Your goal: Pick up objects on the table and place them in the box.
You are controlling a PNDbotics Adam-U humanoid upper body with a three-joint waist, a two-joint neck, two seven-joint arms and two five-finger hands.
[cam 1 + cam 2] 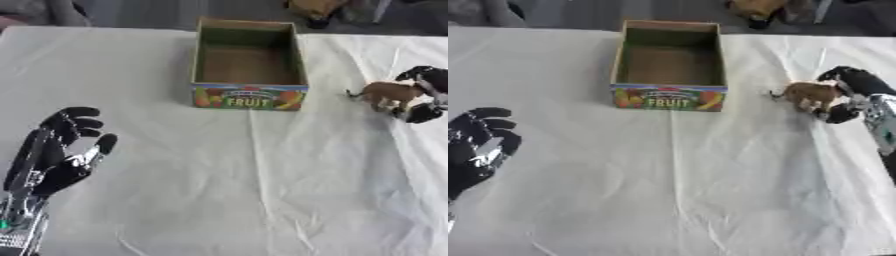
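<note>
Fingers of right robot hand (pixel 852 95) open around brown toy animal (pixel 809 94) — beside box (pixel 669 96).

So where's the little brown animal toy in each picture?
Left eye view: the brown animal toy is at the right, just right of the box, by the right hand.
Right eye view: same spot, a bit further left.
Shared landmark: the box's FRUIT label.

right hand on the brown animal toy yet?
Not yet. Right eye view: the right hand has fingers open around the brown animal toy's front end, with a gap.
</note>
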